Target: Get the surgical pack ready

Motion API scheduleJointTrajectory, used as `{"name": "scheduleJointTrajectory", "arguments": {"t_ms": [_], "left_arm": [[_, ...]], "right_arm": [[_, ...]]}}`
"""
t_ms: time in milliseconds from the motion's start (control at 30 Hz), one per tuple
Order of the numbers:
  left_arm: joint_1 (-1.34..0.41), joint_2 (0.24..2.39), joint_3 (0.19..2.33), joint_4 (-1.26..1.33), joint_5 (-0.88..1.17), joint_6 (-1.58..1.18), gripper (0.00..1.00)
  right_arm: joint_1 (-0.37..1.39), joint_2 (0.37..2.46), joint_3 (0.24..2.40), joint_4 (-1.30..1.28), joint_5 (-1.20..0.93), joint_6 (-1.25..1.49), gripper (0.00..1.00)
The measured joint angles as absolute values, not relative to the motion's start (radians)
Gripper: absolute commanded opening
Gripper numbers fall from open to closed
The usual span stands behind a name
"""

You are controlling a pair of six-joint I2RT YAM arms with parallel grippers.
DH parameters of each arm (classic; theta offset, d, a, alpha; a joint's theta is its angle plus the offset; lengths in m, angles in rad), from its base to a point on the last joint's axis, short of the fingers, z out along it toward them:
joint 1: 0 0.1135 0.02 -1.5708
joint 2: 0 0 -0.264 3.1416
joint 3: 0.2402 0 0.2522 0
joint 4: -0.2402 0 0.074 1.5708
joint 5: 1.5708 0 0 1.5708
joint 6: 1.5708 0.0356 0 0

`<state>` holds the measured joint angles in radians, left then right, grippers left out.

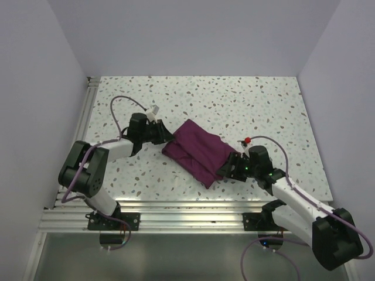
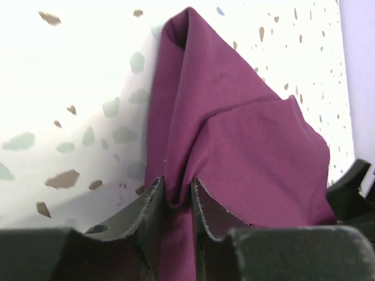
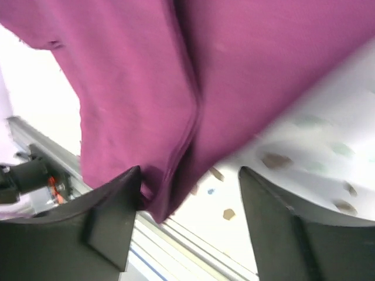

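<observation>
Folded surgical pack (image 1: 196, 151) — on table (image 1: 234, 99)

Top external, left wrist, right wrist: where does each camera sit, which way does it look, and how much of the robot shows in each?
Top external: above and behind the bases, looking down on the speckled table; both arms show, with the left gripper and right gripper at opposite ends of the surgical pack.
Left wrist: on the left arm, looking along its fingers, which pinch a fold of the pack.
Right wrist: on the right arm, low over the table; its spread fingers straddle the pack's edge.
Shared: all three show the pack.
</observation>
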<state>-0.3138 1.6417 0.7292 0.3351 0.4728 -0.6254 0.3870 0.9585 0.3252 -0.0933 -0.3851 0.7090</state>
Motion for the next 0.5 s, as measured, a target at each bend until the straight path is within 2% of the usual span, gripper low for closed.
{"name": "scheduleJointTrajectory", "arguments": {"t_ms": [33, 233, 500], "left_arm": [[-0.314, 1.639, 0.745, 0.316, 0.455, -0.617, 0.38], [-0.291, 1.534, 0.759, 0.2, 0.325, -0.586, 0.56], [-0.236, 1.298, 0.64, 0.098, 0.239, -0.585, 0.56]], "right_arm": [[0.387, 0.939, 0.33, -0.13, -0.37, 0.702, 0.74], [0.387, 0.881, 0.437, -0.343, -0.251, 0.646, 0.75], [0.397, 0.89, 0.62, -0.533, -0.118, 0.521, 0.68]]}}
